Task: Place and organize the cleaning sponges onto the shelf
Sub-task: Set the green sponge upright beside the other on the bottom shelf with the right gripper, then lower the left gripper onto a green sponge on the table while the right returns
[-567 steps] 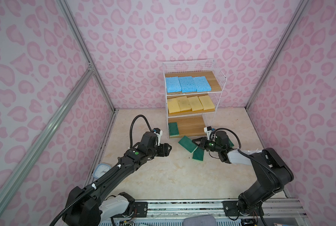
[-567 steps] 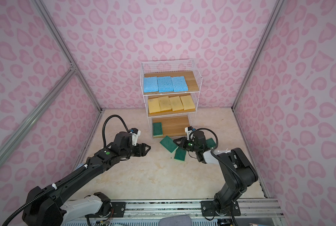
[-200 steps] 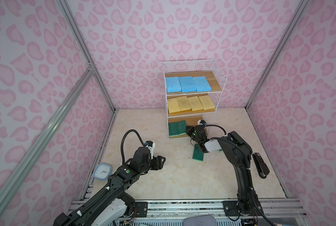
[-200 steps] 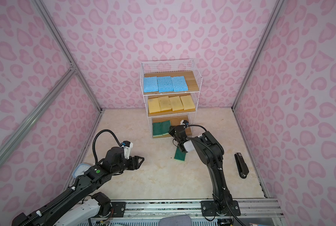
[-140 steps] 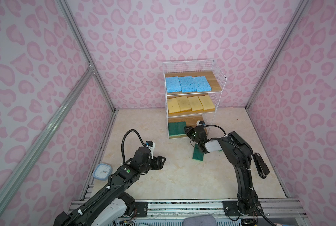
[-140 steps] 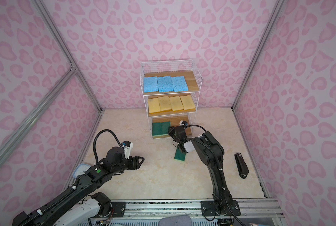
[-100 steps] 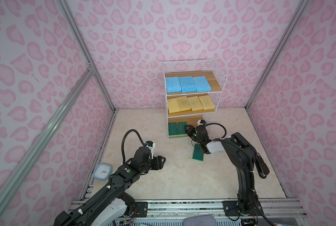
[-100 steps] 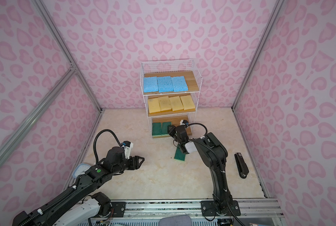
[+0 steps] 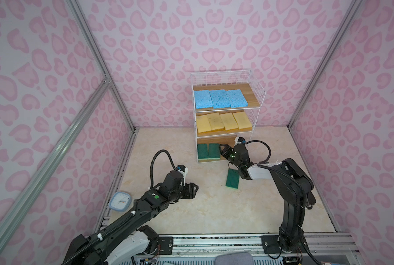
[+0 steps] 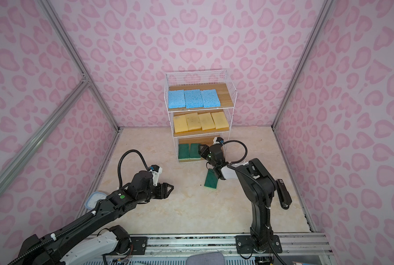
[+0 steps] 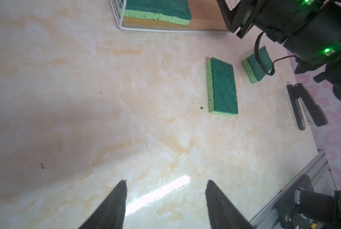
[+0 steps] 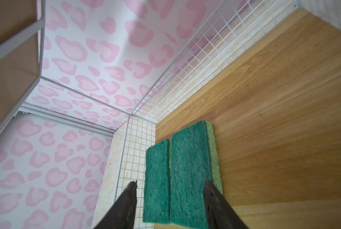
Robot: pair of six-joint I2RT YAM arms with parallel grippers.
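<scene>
The shelf (image 9: 258, 91) stands at the back wall. Three blue cleaning sponges (image 9: 219, 98) lie on its top board and several yellow ones (image 9: 223, 121) on the middle board. Two green sponges (image 9: 208, 151) (image 12: 185, 168) lie side by side at the left of the bottom board. My right gripper (image 9: 223, 150) (image 12: 170, 182) is at that tier's front, open, its fingers spread past the nearer sponge. Another green sponge (image 9: 232, 179) (image 11: 223, 89) lies on the floor, and one more (image 11: 250, 63) lies partly under the right arm. My left gripper (image 9: 197, 189) (image 11: 166, 181) hovers open and empty over bare floor.
A small blue and white clock (image 9: 120, 200) sits at the left wall beside the left arm. A black stapler (image 10: 283, 195) (image 11: 304, 107) lies on the floor at the right. The right half of the bottom board (image 12: 284, 119) is bare wood.
The right gripper has opened and let go of a green sponge on the bottom board beside the first one, then drawn back a little. The left arm has moved back and down a little.
</scene>
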